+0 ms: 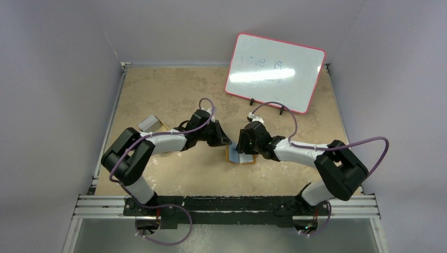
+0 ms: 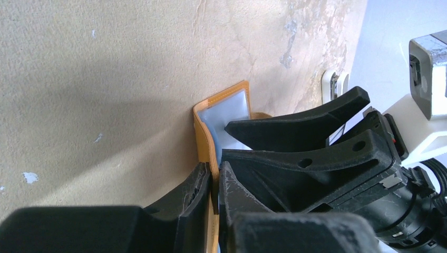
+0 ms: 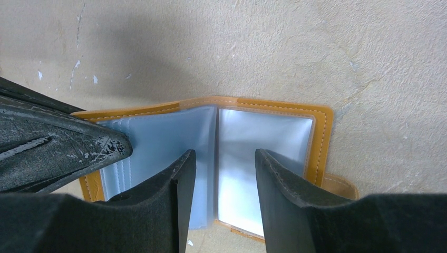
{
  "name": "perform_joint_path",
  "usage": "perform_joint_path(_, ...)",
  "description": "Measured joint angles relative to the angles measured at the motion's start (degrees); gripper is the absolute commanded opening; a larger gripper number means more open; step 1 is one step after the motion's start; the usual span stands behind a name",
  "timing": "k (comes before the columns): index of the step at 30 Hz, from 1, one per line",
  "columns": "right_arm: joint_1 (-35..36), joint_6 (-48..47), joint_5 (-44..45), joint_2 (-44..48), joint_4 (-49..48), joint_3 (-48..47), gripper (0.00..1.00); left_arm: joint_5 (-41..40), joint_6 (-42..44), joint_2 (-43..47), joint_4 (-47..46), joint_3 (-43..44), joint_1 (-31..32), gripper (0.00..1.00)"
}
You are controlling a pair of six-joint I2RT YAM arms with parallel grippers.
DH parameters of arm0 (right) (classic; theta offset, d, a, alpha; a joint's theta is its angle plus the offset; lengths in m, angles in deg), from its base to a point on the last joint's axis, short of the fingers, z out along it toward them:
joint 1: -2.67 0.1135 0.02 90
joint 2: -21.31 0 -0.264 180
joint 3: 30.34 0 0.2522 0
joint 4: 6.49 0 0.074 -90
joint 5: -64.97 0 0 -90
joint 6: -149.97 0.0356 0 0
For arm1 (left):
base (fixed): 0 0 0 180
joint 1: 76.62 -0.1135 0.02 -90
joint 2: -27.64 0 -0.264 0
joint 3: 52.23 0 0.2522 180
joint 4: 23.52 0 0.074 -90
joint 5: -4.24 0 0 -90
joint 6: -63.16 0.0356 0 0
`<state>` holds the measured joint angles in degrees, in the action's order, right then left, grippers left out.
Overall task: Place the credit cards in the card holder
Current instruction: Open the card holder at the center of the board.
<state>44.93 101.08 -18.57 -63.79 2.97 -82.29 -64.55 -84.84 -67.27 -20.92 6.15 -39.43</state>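
Top: whiteboard (image 1: 274, 73) at far edge, faint handwriting, "19" legible. Card holder (image 1: 243, 158) lies open mid-table (image 1: 158, 100), between both claws.
Left wrist: left gripper (image 2: 213, 171) pinched narrow on its orange cover edge.
Right wrist: right gripper (image 3: 225, 179) half spread above clear sleeves (image 3: 158, 142), gripping nothing.

The left hand (image 2: 213, 171) almost shut, the right hand (image 3: 225, 158) half open.

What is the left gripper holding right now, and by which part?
The left gripper pinches the card holder by the edge of its orange cover.
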Motion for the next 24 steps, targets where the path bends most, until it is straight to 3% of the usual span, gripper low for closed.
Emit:
perform_joint_path(4,-0.02,0.07,0.00,0.15,-0.46,0.35,0.48,0.37,-0.98,0.07,-1.99,-0.90,0.00,0.11)
perform_joint_path(8,-0.07,0.11,0.00,0.42,-0.87,0.74,0.48,0.90,-2.47,0.07,-5.16,-2.36,0.00,0.00)
perform_joint_path(15,-0.13,0.22,-0.04,0.55,-1.18,0.96,0.48,1.62,-4.68,0.07,-9.46,-4.22,0.00,0.00)
perform_joint_path(19,-0.24,0.33,-0.04,0.85,-1.22,1.22,0.48,2.49,-8.07,0.07,-15.04,-6.62,0.00,0.11)
perform_joint_path(22,-0.26,0.33,-0.07,0.87,-1.22,1.22,0.48,2.97,-10.47,0.02,-17.86,-7.61,0.00,0.00)
perform_joint_path(24,-0.33,0.33,-0.02,0.87,-1.22,1.22,0.48,3.17,-11.21,0.02,-18.73,-7.69,0.00,0.00)
